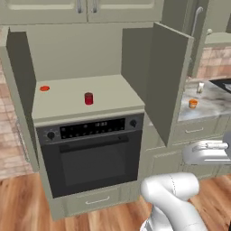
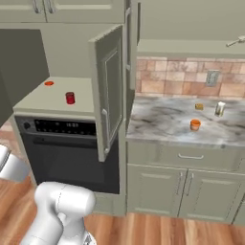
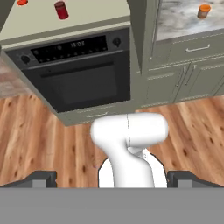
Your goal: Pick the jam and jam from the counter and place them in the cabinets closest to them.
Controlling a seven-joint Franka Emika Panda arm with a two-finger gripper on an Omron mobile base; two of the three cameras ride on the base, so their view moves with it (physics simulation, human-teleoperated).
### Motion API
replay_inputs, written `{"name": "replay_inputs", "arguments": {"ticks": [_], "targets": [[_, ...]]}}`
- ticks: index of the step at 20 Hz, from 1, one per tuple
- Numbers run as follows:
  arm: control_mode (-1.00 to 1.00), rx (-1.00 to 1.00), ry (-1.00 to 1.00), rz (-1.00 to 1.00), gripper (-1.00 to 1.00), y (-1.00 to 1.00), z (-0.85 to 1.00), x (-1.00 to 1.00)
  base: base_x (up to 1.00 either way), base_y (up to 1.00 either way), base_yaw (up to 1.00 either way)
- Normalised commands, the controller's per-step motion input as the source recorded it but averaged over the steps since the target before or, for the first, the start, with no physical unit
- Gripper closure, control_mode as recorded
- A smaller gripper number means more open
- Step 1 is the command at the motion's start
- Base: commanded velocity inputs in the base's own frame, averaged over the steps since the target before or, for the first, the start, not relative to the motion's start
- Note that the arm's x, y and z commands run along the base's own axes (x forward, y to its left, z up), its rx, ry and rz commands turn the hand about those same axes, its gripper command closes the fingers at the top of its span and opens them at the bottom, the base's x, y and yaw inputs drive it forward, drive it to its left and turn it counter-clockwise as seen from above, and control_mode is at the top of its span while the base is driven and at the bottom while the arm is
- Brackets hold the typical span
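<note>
A red jam jar (image 1: 89,98) is standing upright on the pale shelf (image 1: 113,92) above the oven (image 1: 92,153), inside the open cabinet. A flat red-orange object (image 1: 44,88) is lying well apart from it, toward the back left of that shelf. An orange jar (image 2: 195,125) is sitting on the marble counter (image 2: 162,124), right of the open cabinet door (image 2: 109,91). The claw (image 3: 111,179) is hanging high over the wood floor (image 3: 39,140), its fingertips (image 3: 43,178) spread wide apart and gripping nothing.

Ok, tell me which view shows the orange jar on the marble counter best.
The right base view: the orange jar stands unobstructed on the marble counter. The left base view shows it small beyond the open cabinet door; the hand view catches it at the top edge.
</note>
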Motion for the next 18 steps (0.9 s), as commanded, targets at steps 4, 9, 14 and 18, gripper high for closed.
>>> {"name": "replay_inputs", "arguments": {"ticks": [4, 9, 14, 18], "targets": [[1.00, 0.00, 0.00, 0.00, -1.00, 0.00, 0.00, 0.00, -0.11, -0.50, -0.01], [1.00, 0.00, 0.00, 0.00, -1.00, 0.00, 0.00, 0.00, -0.09, -0.48, -0.01], [1.00, 0.00, 0.00, 0.00, -1.00, 0.00, 0.00, 0.00, -0.11, -0.50, -0.01], [1.00, 0.00, 0.00, 0.00, -1.00, 0.00, 0.00, 0.00, -0.12, -0.53, -0.01]]}}
